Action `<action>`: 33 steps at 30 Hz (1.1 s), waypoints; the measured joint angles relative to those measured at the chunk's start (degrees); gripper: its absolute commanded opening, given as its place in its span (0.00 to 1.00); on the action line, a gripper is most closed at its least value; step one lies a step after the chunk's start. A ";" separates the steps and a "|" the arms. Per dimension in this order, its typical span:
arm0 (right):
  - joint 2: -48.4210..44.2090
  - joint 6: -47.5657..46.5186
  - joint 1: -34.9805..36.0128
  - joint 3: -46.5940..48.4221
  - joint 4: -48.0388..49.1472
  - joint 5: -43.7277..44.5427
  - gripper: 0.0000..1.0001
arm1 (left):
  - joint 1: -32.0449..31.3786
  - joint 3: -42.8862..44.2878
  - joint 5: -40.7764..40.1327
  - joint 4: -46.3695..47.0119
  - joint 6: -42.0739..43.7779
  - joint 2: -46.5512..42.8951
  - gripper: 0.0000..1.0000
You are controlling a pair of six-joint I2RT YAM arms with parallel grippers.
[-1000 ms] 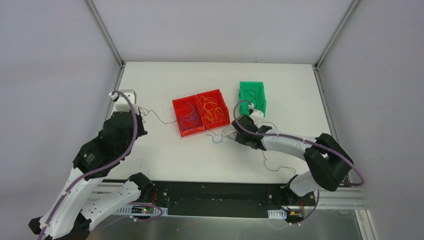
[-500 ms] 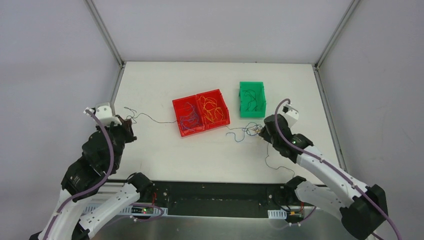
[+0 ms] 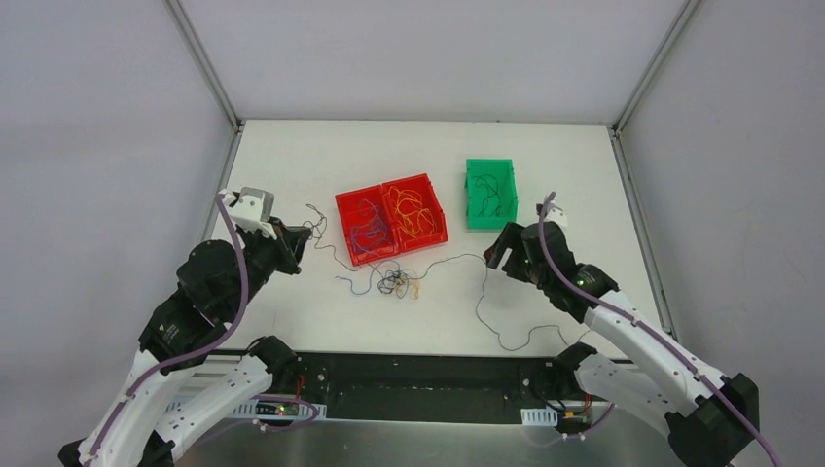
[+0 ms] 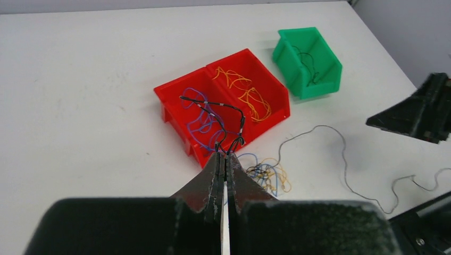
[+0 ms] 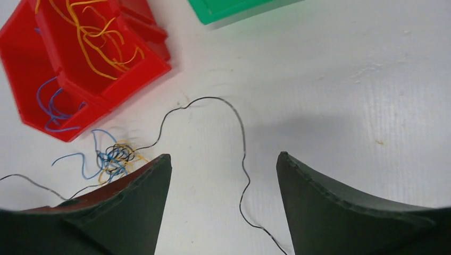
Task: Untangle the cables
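Observation:
A small tangle of blue, yellow and black cables lies on the white table in front of the red bins. My left gripper is shut on a black cable, which arcs up from the fingertips over the red bins. My right gripper stands open above the table, holding nothing. A long black cable lies loose on the table between its spread fingers and runs from the tangle toward the near edge.
Two joined red bins hold blue cables on the left and orange-yellow ones on the right. A green bin with black cables stands to their right. Grey walls enclose the table on three sides.
The right gripper opened and let go of the cable. The left gripper moved right toward the red bins with its black cable. The tangle slid left, away from the right gripper.

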 measured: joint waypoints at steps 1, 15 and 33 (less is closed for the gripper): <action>0.24 -0.28 0.00 -0.02 0.81 -1.75 0.77 | -0.02 -0.20 1.64 0.59 0.04 0.07 0.00; 13.75 -3.89 7.32 3.15 12.35 -13.29 0.63 | 0.00 -0.46 13.70 4.70 1.07 1.20 0.00; 40.24 -8.98 18.88 14.34 24.28 -13.97 0.57 | 0.00 -0.48 13.77 5.05 2.10 -2.27 0.00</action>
